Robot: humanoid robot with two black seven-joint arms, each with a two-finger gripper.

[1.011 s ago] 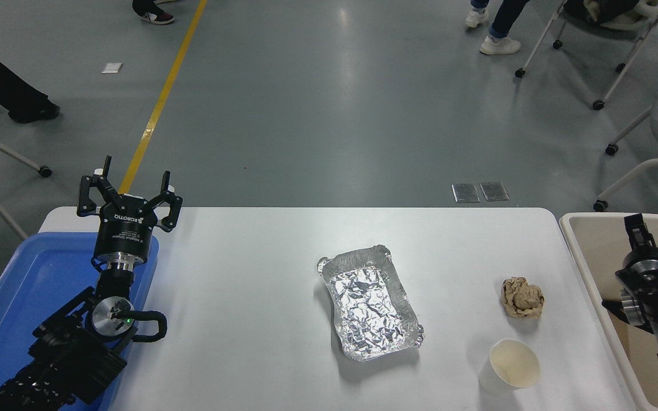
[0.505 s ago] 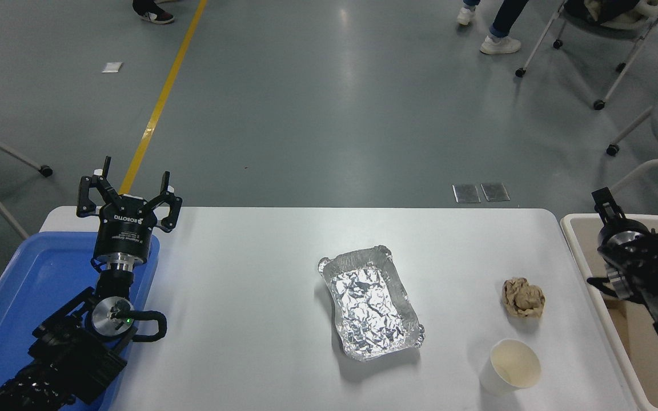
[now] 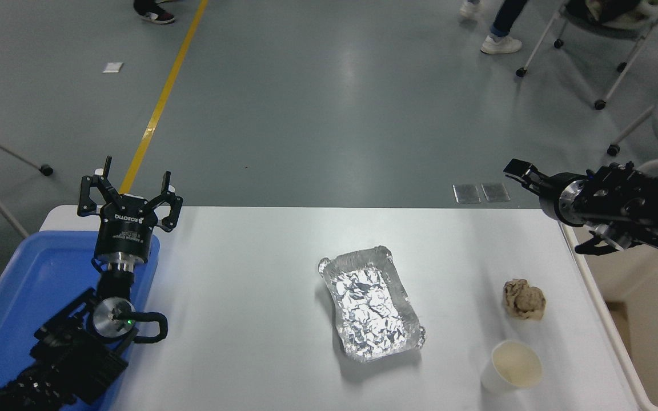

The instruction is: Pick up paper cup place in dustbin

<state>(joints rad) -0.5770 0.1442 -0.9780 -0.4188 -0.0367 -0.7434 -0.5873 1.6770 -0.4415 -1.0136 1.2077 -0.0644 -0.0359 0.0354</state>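
Upright, the cup (image 3: 510, 373) stands on the table (image 3: 249, 297) near its front right corner, mouth open to the camera, with nothing touching it. The right gripper (image 3: 520, 169) is well apart from it, up over the table's far right corner, pointing left off an arm that enters from the right edge. It shows side-on, one finger behind the other, so I cannot tell whether its fingers are spread or closed; nothing is visibly in it.

The bin (image 3: 643, 319) sits just beside the table's right edge, cut off by the picture's right and bottom borders and partly covered by the right arm.

A brown paper ball (image 3: 524, 298) lies just behind the cup, between it and the gripper. A foil tray (image 3: 370, 302) sits mid-table, left of the cup.

At the lower left, the left gripper (image 3: 132, 191) is parked over a blue tray (image 3: 26, 285), fingers spread wide and holding nothing.
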